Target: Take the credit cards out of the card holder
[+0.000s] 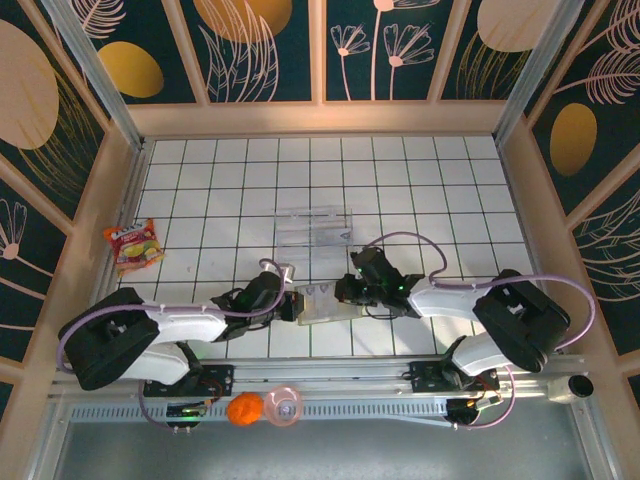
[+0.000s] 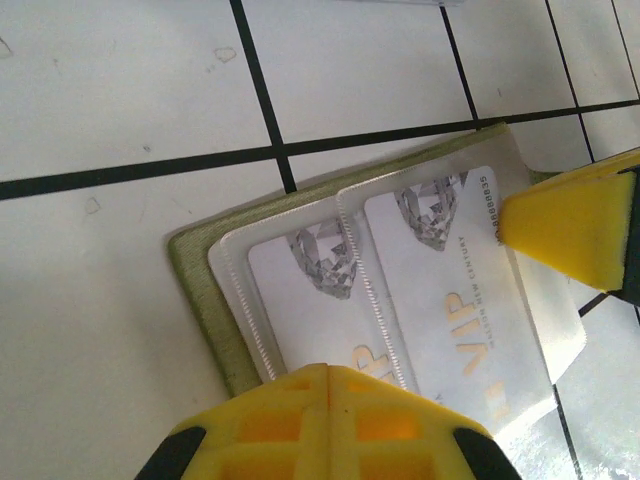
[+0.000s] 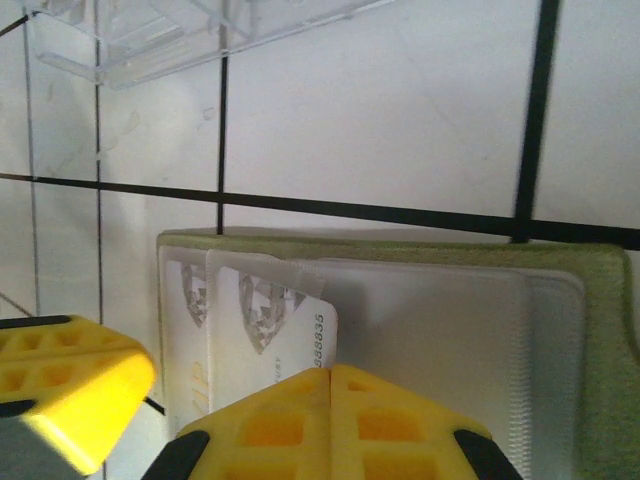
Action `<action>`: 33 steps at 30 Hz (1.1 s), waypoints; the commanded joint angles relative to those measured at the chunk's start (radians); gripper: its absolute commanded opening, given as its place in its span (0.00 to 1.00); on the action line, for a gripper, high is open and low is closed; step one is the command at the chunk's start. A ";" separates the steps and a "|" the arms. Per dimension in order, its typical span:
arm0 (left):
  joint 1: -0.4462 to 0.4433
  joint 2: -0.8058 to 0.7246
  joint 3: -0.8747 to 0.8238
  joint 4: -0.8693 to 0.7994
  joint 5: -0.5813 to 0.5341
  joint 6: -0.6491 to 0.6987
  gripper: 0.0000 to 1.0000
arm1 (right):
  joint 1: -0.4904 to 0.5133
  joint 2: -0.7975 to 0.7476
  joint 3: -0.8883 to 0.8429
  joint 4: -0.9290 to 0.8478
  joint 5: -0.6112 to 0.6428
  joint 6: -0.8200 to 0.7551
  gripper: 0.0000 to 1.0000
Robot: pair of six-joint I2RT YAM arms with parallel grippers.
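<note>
Card holder lies open, inside up, on the surface, between the two grippers. Two credit cards sit in staggered clear pockets on one half of it; neither is out yet.

Left gripper: clenched, fingers seam to seam, tip at the card-side end of the holder, over the cards' ends. Cannot tell whether it presses down or only touches.

Right gripper: clenched likewise, nothing visible between its fingers. Its tip is over the holder's middle, just beside the numbered edge of one card.

Judgement: the step in hand is working the first card loose.

- Left tip should pin the green fabric rim, not the cards, or it will clamp what must slide.
- Pocket mouths seem to face the fold, though I am not certain. Right tip should drag the numbered card that way, low and flat, until an edge overhangs, then release and pinch that edge.
- Card is thin and slick, so the tip is likely to skid. If the holder creeps, re-pin before pulling.

Clear tray stands beyond the holder, apart from it.
</note>
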 commanded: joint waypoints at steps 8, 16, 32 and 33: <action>0.032 -0.049 0.079 -0.057 0.065 0.106 0.03 | 0.019 -0.053 -0.007 -0.061 0.058 -0.041 0.00; 0.031 -0.086 0.112 -0.131 0.019 0.132 0.15 | 0.048 -0.041 0.034 -0.014 0.016 -0.079 0.01; 0.029 0.088 0.075 -0.034 0.021 0.106 0.09 | 0.028 0.092 0.096 0.089 -0.138 -0.110 0.32; 0.030 0.096 0.074 -0.031 0.024 0.103 0.09 | 0.024 0.101 0.098 0.089 -0.138 -0.109 0.32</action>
